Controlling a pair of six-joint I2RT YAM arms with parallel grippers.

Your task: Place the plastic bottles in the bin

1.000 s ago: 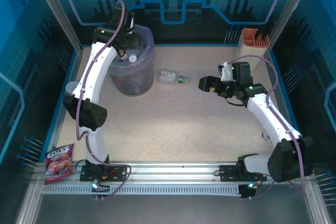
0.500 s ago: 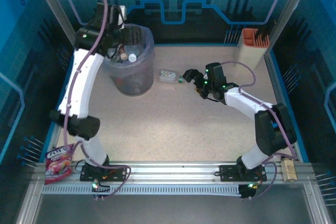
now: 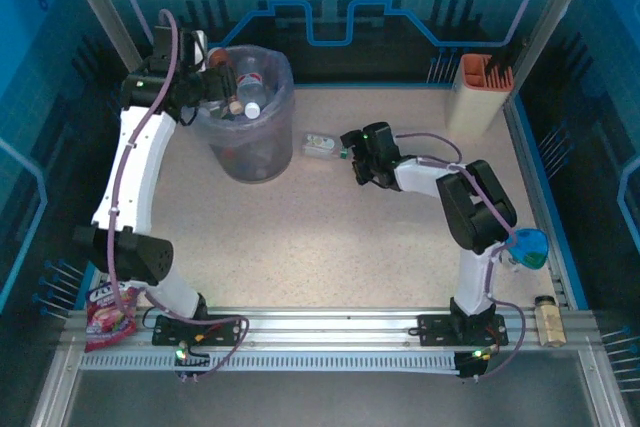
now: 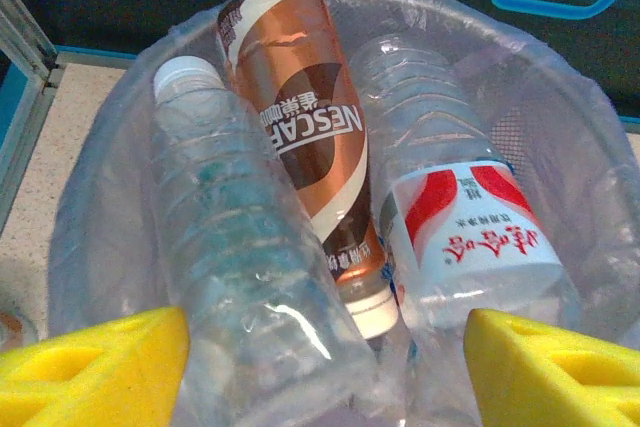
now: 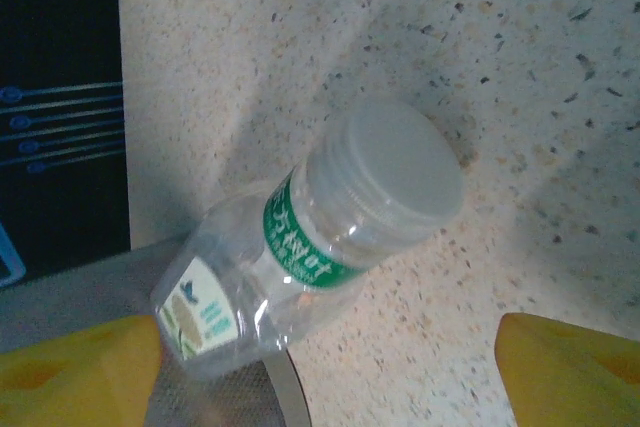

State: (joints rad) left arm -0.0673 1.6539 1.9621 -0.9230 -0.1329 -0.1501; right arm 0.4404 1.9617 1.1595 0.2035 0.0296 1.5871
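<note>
The grey-lavender bin (image 3: 262, 152) with its bag liner stands at the back left. Inside lie a clear white-capped bottle (image 4: 235, 257), a brown Nescafe bottle (image 4: 300, 127) and a clear bottle with a red-and-white label (image 4: 455, 227). My left gripper (image 3: 215, 84) hovers at the bin's left rim, open (image 4: 325, 377), with nothing between its yellow fingertips (image 4: 95, 367). One clear bottle (image 3: 322, 145) with a green neck band and pale cap (image 5: 320, 237) lies on the table right of the bin. My right gripper (image 3: 354, 150) is open (image 5: 325, 377) just short of its cap end.
A cream-and-orange holder (image 3: 478, 89) stands at the back right. A red snack packet (image 3: 108, 309) lies at the near left corner. A teal round object (image 3: 528, 247) and a small tan jar (image 3: 545, 319) sit along the right edge. The bin's grey mesh wall (image 5: 205, 402) is right behind the lying bottle.
My left gripper has pulled back from over the bin to its left rim and its fingers have parted. My right arm has swung left across the table to the lying bottle.
</note>
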